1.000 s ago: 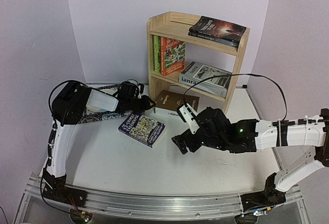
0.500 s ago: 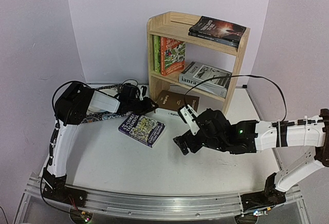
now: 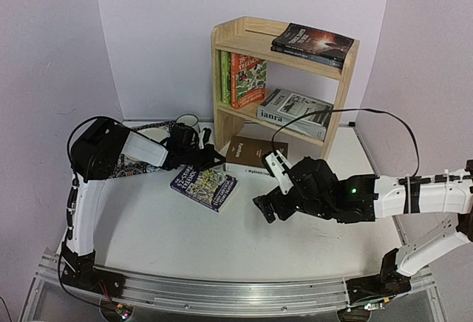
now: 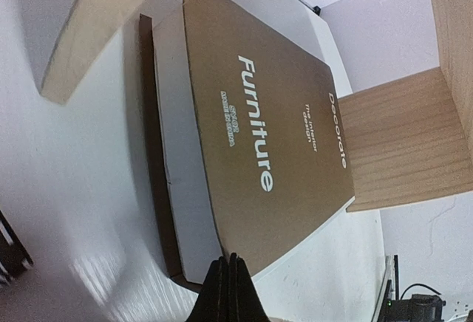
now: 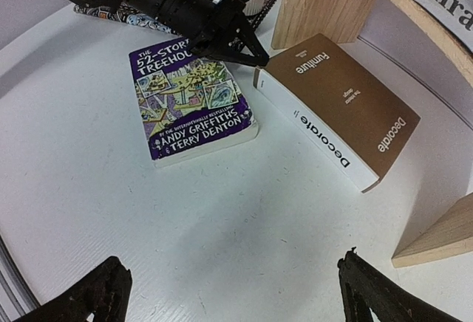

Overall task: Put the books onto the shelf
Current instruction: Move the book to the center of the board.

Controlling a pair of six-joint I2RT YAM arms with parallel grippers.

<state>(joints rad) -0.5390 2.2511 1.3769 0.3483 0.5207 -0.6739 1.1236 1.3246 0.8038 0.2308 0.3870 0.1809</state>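
Note:
The pine shelf [image 3: 347, 71] holds two dark books [image 3: 314, 43] on top, green and orange paperbacks [image 3: 240, 78] upright, and a grey book [image 3: 295, 113] lying on the lower board. The brown-and-white "Decorate" book [image 3: 255, 156] [image 4: 266, 130] lies flat on the table under the shelf's lower board. A dark blue Treehouse paperback [image 3: 205, 185] [image 5: 188, 97] lies to its left. My left gripper [image 3: 220, 158] [image 4: 229, 292] is shut, tips against the Decorate book's near-left corner, nothing between them. My right gripper [image 3: 267, 207] [image 5: 236, 292] hangs open over bare table, right of the paperback.
A patterned mat [image 3: 144, 161] with a mug [image 3: 186, 122] lies at the back left under my left arm. The shelf's side panel [image 4: 399, 137] stands just beyond the Decorate book. Walls close in behind and on both sides.
My left gripper has moved slightly to the front at the Decorate book's corner and its jaws have closed. The right arm has drifted slightly right, uncovering more of that book.

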